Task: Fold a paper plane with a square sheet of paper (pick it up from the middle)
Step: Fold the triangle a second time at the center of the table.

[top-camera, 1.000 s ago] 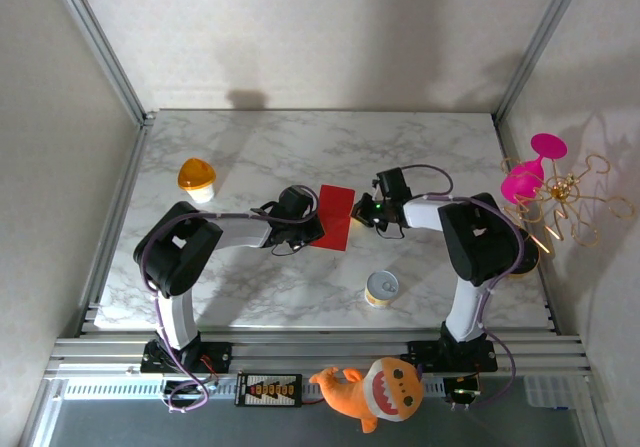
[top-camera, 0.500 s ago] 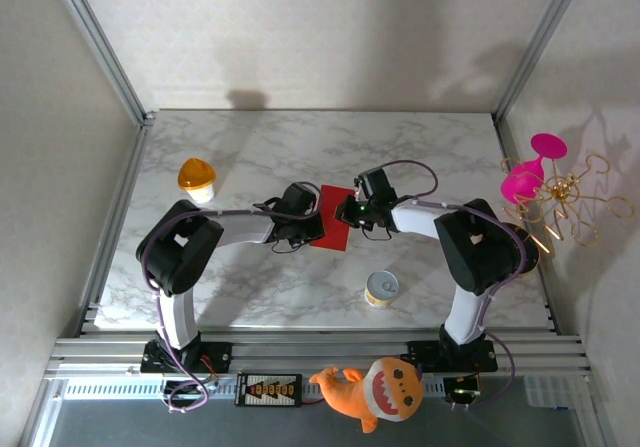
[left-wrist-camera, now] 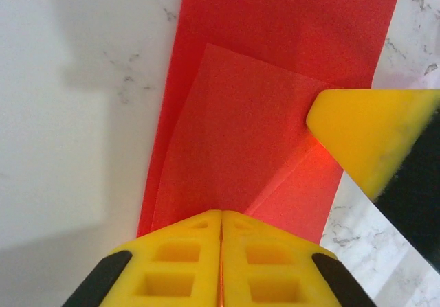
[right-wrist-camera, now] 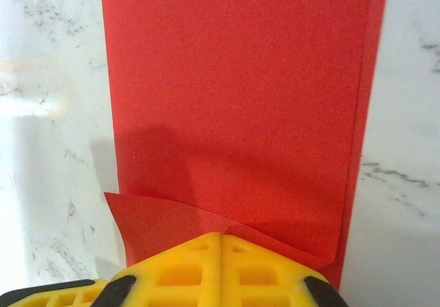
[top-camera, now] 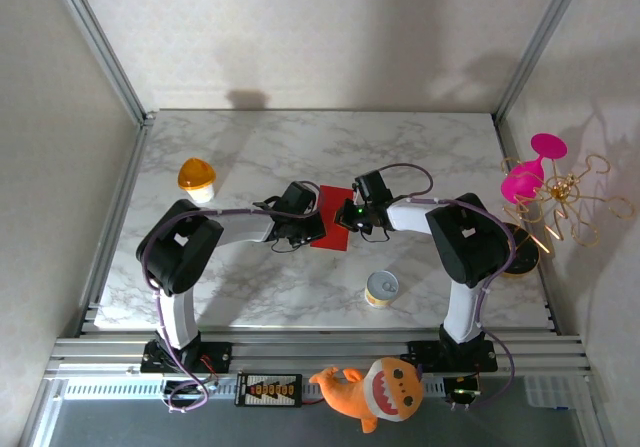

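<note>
Left to right on the marble table (top-camera: 270, 147): an orange-lidded cup (top-camera: 197, 179) stands near the left edge, toward the far-left corner.

The left gripper (top-camera: 312, 225) is low at mid-table on the left edge of the sheet of paper (top-camera: 332, 217). In the left wrist view its yellow fingers (left-wrist-camera: 179, 259) are nearly closed, with a slight gap. A thin red line shows in the seam, and a raised flap of the paper (left-wrist-camera: 275, 80) runs right into the tips, so we read it as pinching that flap.

The sheet is plain red and lies flat at about the middle of the table. It is folded into a tall narrow rectangle rather than a full square. In the right wrist view the paper (right-wrist-camera: 234, 94) shows a doubled layer, with a thin strip of the lower layer along its right side and a small turned-up corner next to the fingertips.

The right gripper (top-camera: 350, 214) meets the sheet from its right edge. Its fingers (right-wrist-camera: 261, 273) are closed tight against each other, tips on the turned-up corner. We cannot tell if any paper is caught between them. In the left wrist view one of its yellow fingertips (left-wrist-camera: 364, 132) touches the flap's edge.

A yellow tin (top-camera: 381, 288) sits apart from the sheet, toward the near edge and right of centre.
</note>
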